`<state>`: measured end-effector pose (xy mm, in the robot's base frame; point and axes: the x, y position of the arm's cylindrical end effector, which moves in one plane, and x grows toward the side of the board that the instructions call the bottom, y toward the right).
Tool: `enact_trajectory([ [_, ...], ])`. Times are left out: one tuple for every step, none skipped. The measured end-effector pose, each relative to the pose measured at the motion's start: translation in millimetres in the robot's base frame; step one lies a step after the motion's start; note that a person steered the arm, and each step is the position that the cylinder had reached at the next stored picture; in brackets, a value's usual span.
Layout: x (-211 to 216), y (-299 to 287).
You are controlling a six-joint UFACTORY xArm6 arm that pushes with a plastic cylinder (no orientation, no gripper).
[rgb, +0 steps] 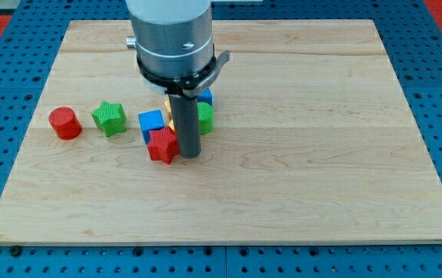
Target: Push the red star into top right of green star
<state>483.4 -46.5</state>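
The rod comes straight down out of the grey arm housing, and its tip [190, 156] sits on the board touching the right side of the red star [161, 145]. There is no claw on this rig to open or close, only that bare rod, so nothing is grasped; it can only shove. Just above the red star sits a blue block [151, 122], close enough to look as if it touches. Behind the rod, a green block [204, 117] peeks out on the view's right, with another blue block [204, 97] above it and something yellow-orange [170, 116] mostly hidden, shape unclear. Further to the view's left stands the green star [109, 117], and beyond it a red cylinder [65, 123], well apart from the cluster. The wooden board [321, 154] carries them all.

I'd say the push is under way but far from done: the red star lies right of and below the green star. The next move seems to call for leftward and upward pushing, skirting that blue block in the path.
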Motion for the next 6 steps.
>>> enact_trajectory([
  [-22.5, -31.1],
  [-20.2, -14.2],
  [25.4, 0.2],
  [41.0, -49.1],
  [-18.7, -57.1],
  [-49.3, -82.4],
])
